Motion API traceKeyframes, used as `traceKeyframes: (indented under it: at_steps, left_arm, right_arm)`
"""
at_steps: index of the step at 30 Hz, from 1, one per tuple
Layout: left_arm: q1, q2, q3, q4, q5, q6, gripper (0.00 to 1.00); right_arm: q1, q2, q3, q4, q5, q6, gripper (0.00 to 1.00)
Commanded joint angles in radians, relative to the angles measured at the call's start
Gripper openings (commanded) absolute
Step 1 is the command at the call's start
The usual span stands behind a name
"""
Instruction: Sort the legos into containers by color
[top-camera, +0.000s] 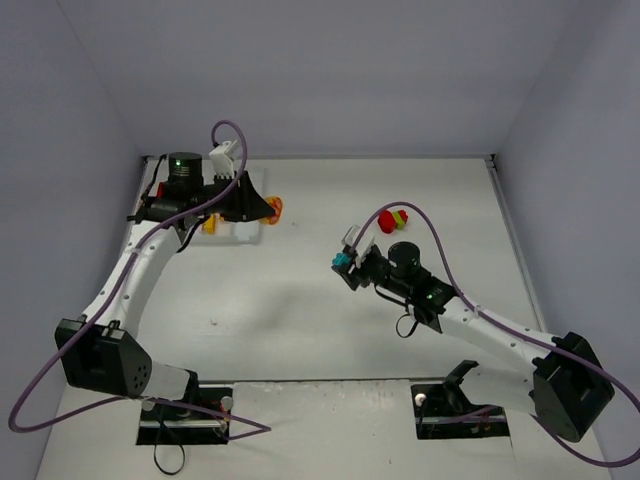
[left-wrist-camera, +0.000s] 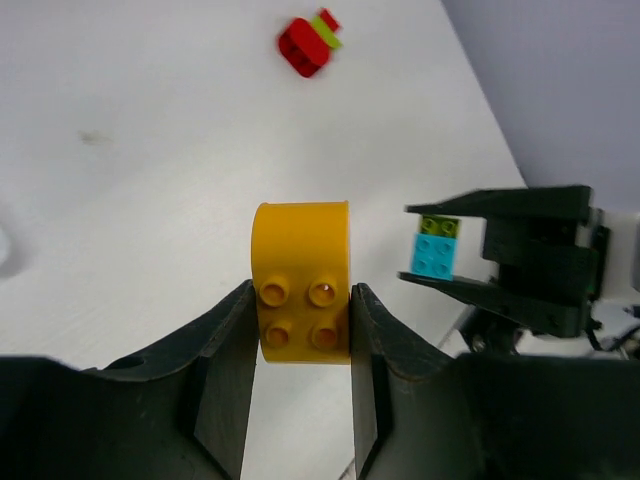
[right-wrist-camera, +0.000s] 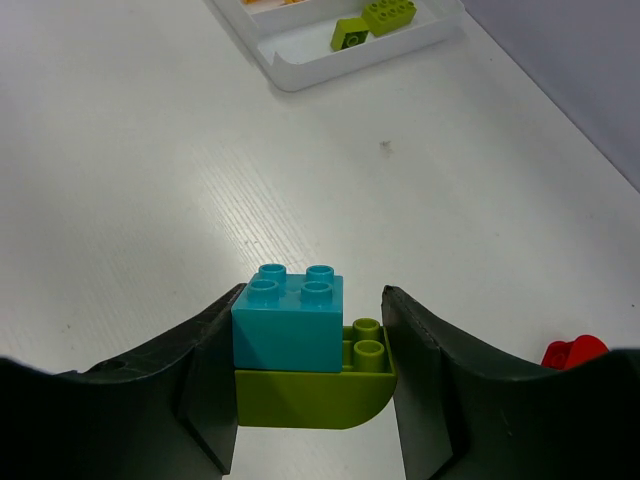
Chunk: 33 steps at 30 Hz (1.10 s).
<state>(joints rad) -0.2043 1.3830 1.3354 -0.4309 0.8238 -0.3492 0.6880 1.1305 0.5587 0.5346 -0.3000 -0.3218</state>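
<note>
Left wrist view: left gripper (left-wrist-camera: 302, 296) pinches a round-ended yellow studded brick (left-wrist-camera: 300, 255); right gripper (right-wrist-camera: 312, 308) pinches a cyan-on-lime clump (right-wrist-camera: 288, 335).

A fixed camera high behind both arm bases (top-camera: 185, 415) looks down over the whole desk (top-camera: 300, 300); wrist cameras peer closely past the left claw (left-wrist-camera: 300, 300) and right claw (right-wrist-camera: 312, 300), the left view also catching the right claw and the red-and-lime clump (left-wrist-camera: 308, 45) seen overhead.

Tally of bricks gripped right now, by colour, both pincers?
Yellow: 1, the yellow brick in the left pincer
Cyan: 1, the cyan brick in the right pincer
Lime: 1, the lime brick joined under it
Total: 3
</note>
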Motion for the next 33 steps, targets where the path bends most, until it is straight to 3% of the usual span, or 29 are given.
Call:
traceKeyframes:
  at_steps: [1,3,7,10,17,26,30,33]
  left_arm:
    - [0.092,0.011,0.064,-0.009,-0.197,0.044,0.0]
    - [0.13,0.068,0.091,-0.02,-0.375,0.056,0.01]
    - [0.186,0.215,0.188,-0.032,-0.599,0.095,0.01]
    - [0.189,0.347,0.284,-0.008,-0.655,0.13,0.02]
    - [0.197,0.597,0.498,0.07,-0.742,0.176,0.06]
    - [0.2,0.893,0.795,0.095,-0.715,0.179,0.12]
    - [0.2,0.987,0.912,0.061,-0.707,0.182,0.18]
    - [0.2,1.033,0.959,0.031,-0.704,0.184,0.31]
  right_arm:
    - [-0.004,-0.009,0.009,0.091,-0.021,0.018,0.0]
    - [-0.002,-0.02,0.001,0.094,-0.021,0.023,0.0]
    - [-0.002,-0.032,-0.006,0.1,-0.03,0.035,0.0]
    - [-0.001,-0.038,-0.011,0.107,-0.048,0.046,0.01]
    - [-0.002,-0.049,-0.02,0.117,-0.091,0.072,0.01]
    - [-0.002,0.002,-0.008,0.116,-0.11,0.073,0.01]
    - [-0.002,0.018,-0.01,0.119,-0.11,0.075,0.01]
    - [-0.002,0.025,-0.005,0.113,-0.108,0.072,0.02]
